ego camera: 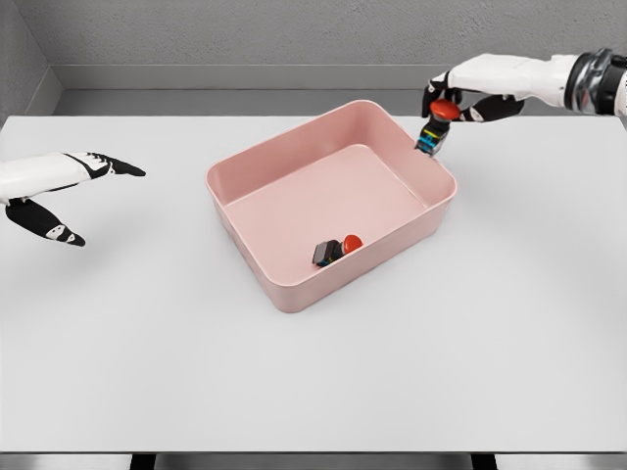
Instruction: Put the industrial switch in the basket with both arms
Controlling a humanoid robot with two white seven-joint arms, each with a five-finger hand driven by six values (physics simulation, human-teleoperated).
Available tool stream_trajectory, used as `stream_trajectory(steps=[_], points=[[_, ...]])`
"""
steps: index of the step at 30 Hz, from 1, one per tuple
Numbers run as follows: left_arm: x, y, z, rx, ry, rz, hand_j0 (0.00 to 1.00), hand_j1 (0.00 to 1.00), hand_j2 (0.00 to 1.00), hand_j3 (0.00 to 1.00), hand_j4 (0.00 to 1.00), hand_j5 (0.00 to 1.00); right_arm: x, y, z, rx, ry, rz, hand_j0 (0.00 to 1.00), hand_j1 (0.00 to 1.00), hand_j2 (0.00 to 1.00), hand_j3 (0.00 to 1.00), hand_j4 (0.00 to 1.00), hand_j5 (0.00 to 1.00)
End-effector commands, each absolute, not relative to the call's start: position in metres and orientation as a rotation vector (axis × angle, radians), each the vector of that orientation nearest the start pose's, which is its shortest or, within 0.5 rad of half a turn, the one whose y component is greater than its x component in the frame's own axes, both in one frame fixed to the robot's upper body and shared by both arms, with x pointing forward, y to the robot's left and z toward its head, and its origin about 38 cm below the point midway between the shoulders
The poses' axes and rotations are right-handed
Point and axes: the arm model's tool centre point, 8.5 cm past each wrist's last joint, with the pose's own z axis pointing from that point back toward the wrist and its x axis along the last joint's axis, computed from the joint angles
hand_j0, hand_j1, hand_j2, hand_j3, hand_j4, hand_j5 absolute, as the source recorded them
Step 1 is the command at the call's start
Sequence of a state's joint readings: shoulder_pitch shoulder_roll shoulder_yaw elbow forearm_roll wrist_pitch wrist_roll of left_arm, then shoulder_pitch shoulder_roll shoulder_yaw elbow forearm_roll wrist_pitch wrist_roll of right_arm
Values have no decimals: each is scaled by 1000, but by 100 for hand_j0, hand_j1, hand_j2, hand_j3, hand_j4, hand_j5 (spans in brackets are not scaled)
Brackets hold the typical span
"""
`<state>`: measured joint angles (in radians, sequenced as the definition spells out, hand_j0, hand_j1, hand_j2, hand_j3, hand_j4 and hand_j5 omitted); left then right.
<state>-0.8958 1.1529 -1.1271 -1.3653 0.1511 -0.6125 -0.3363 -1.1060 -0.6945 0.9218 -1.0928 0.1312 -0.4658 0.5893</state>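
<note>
We look down on a wide, flat, pale grey table [147, 372] that fills most of the head view; behind it runs a grey wall with a lighter strip along its base, and a darker wall closes the left corner.

At the far left our left hand [61, 191] reaches in over the table, white with black fingertips, fingers spread loosely and holding nothing. It is well apart from everything else.

Near the middle stands the pink, rounded rectangular plastic basket [294, 294], turned at an angle to the table edge. Inside it, close to the near right wall, lies a small industrial switch with a dark body and a red button [335, 249], tipped on its side on the basket floor.

At the upper right our right hand [460, 98] comes in from the right edge, fingers curled around a second switch with a red knob and a dark body bearing coloured marks [435, 125]. This switch sits right at the basket's far right corner, just above or against the rim; we cannot tell whether it touches.

The right forearm is cut off by the picture's edge, and the fingers hide much of the held switch. The left arm is also cut off at the edge.
</note>
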Motion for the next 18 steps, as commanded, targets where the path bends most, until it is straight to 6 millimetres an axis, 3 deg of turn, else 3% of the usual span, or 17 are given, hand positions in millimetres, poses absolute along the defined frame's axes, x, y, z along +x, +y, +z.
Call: stream_trajectory(steps=[1, 18], points=[[415, 395, 238, 217, -1413, -1743, 100, 100, 100, 100, 100, 100, 525, -280, 296, -379, -1401, 1900, 44, 44, 44, 44, 44, 44], [416, 401, 237, 227, -1402, -1732, 100, 100, 100, 100, 100, 100, 515, -251, 300, -346, -1451, 1972, 42, 42, 42, 42, 42, 42]])
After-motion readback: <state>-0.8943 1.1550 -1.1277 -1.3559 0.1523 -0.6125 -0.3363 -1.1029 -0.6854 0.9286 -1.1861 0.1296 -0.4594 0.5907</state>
